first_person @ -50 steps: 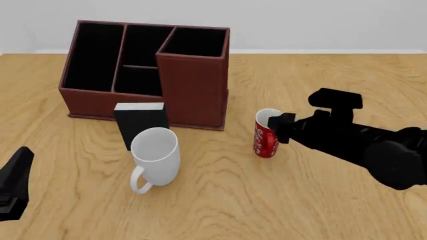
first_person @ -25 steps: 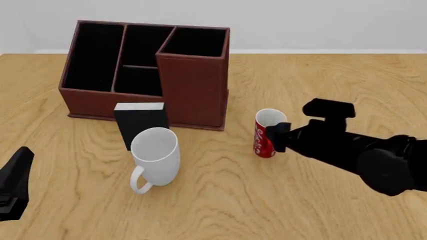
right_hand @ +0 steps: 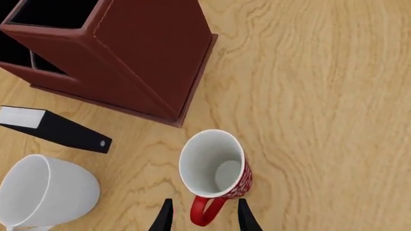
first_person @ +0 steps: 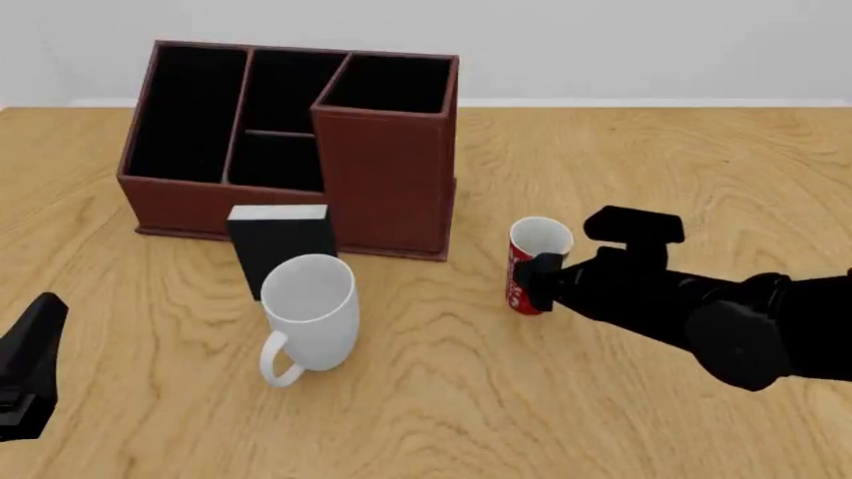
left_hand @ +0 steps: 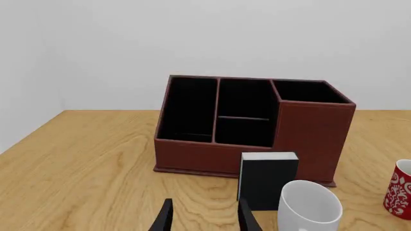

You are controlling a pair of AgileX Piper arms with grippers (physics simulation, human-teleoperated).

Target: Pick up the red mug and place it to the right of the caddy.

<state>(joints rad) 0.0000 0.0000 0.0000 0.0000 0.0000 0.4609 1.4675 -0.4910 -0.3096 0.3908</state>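
Grasp step: your right gripper (right_hand: 200, 217) sits at frame centre-right, fingers apart around the red mug (first_person: 534, 264) handle; next, close them, then lift toward the caddy (first_person: 386, 180)

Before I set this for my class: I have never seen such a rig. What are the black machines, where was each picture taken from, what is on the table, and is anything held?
These are simulator renders of two robot arms at a wooden table. The front view looks down from behind the arms. Each wrist view comes from a camera just behind that arm's pincer.

On the table stand a caddy with black compartments, a black box, a white mug and a red mug.

The right pincer has its two fingers either side of the red mug's handle, open and not yet closed on it. The mug stands upright on the table, right of the caddy. The left pincer is open and holds nothing, back near the table's edge.
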